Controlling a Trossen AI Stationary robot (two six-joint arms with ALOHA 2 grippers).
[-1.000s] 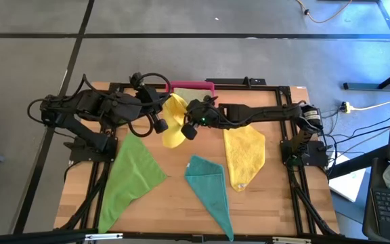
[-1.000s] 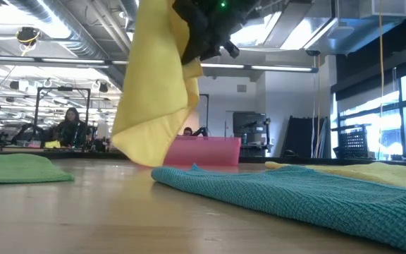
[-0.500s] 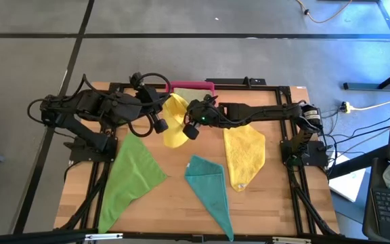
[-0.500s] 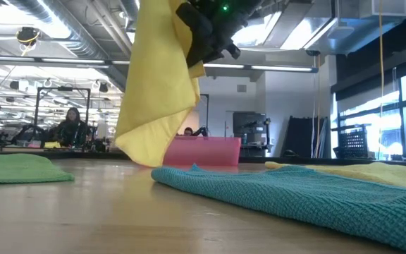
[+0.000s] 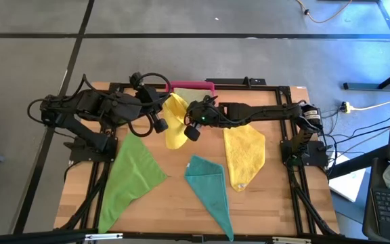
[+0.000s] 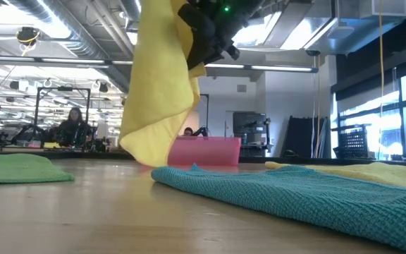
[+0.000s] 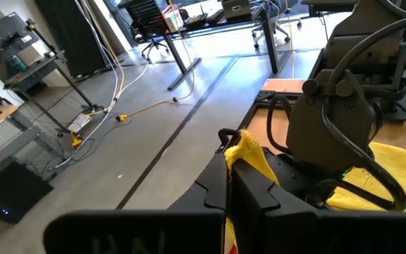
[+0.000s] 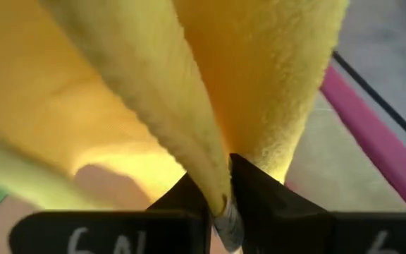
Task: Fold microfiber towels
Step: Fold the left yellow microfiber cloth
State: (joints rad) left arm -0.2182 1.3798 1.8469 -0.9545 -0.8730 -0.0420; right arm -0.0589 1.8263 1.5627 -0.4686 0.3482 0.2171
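Observation:
A yellow towel (image 5: 173, 132) hangs between my two grippers over the table's far middle. My left gripper (image 5: 165, 103) and my right gripper (image 5: 187, 114) are both shut on its upper part. In the low view the yellow towel (image 6: 161, 92) hangs in folds, and its lower end (image 6: 146, 152) reaches down near the tabletop. A bright green towel (image 5: 133, 173), a teal towel (image 5: 208, 184) and a second yellow towel (image 5: 244, 156) lie flat on the table. A pale olive towel (image 8: 316, 162) lies in the pink tray (image 5: 191, 86). My left gripper pinches an upper corner of the yellow towel (image 7: 240, 144) between its two fingers, coming from the table's left. The corner sticks out past the fingertips, and the rest hangs below. My right gripper pinches a folded upper edge of the yellow towel (image 8: 213, 176) between its two fingertips, coming from the table's right. The cloth hangs in folds on both sides of the fingers.
The pink tray stands at the far edge behind the grippers. The three flat towels take up the table's middle and near part. Bare wood shows between them and along the near edge (image 5: 175, 224).
The hanging yellow towel's lower end has drifted a little toward the table's right. Both grippers stay shut on the towel at nearly the same place.

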